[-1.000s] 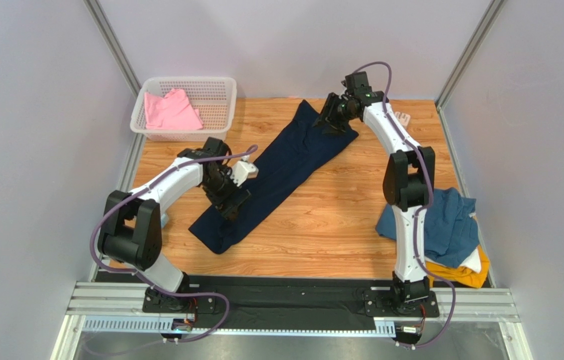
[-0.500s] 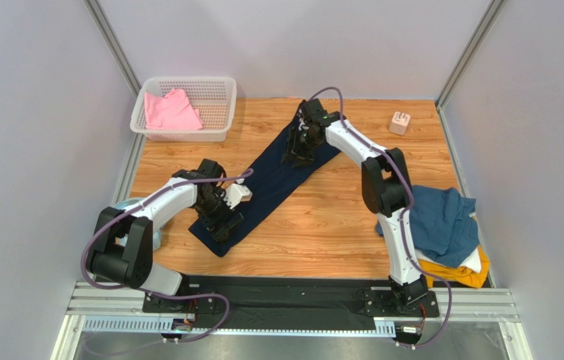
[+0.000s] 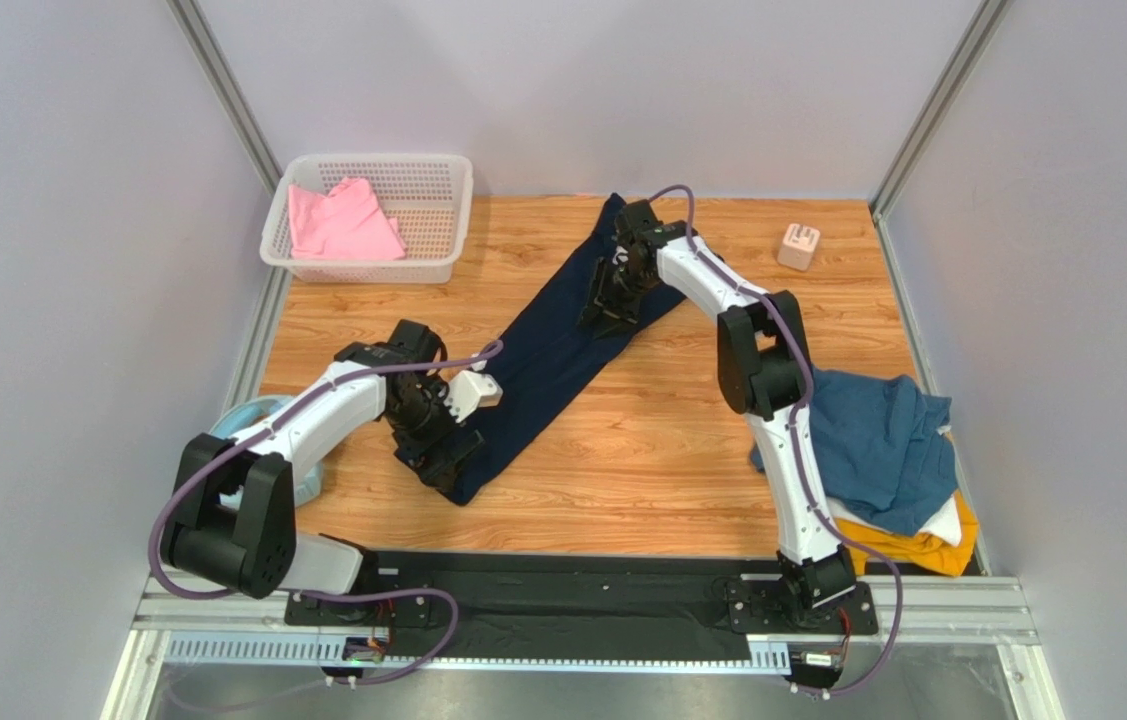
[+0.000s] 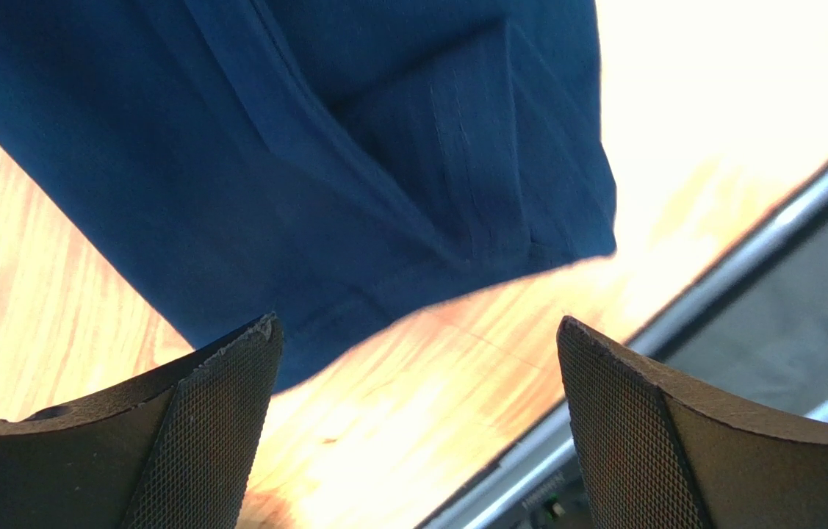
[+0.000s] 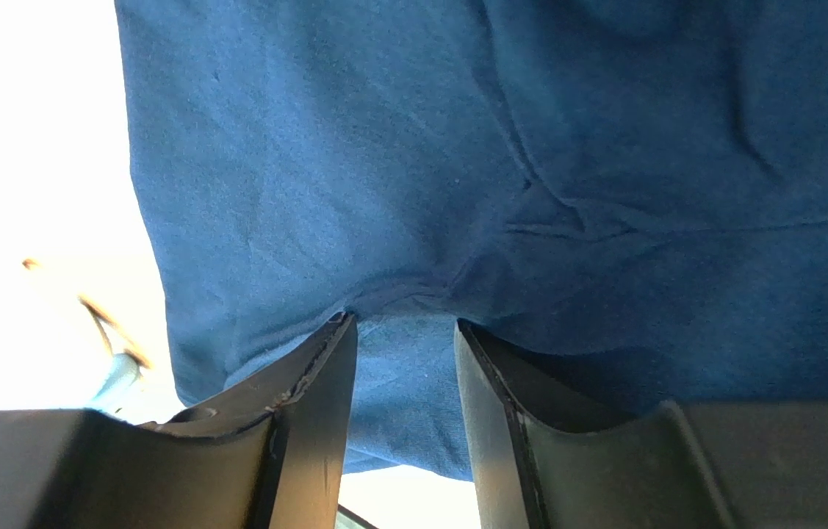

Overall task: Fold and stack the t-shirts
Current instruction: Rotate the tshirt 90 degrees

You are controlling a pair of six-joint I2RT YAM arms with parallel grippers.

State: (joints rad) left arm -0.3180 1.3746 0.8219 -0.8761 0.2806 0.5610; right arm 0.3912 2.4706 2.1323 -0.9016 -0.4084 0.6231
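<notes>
The dark navy t-shirt (image 3: 547,353) lies as a long narrow strip running diagonally across the table. My right gripper (image 3: 602,312) sits on its far part. In the right wrist view that gripper (image 5: 404,320) is narrowed on a puckered fold of the navy t-shirt (image 5: 385,165). My left gripper (image 3: 446,450) hovers at the strip's near end. There its jaws (image 4: 416,322) stand wide open over bare wood, just short of the navy t-shirt's hem (image 4: 385,143). A pink t-shirt (image 3: 341,222) lies in the basket. Teal (image 3: 885,443), white (image 3: 949,518) and mustard (image 3: 922,552) t-shirts are heaped at the right.
A white mesh basket (image 3: 442,210) stands at the far left corner. A small pale cube (image 3: 798,245) sits at the far right. The metal frame rail (image 4: 738,220) runs just beyond the table's near edge. Grey walls close in on both sides.
My right gripper has swung from the shirt's far right corner leftward and nearer, passing over the cloth, and the shirt is about as wide as before. My left gripper slid towards the near end.
</notes>
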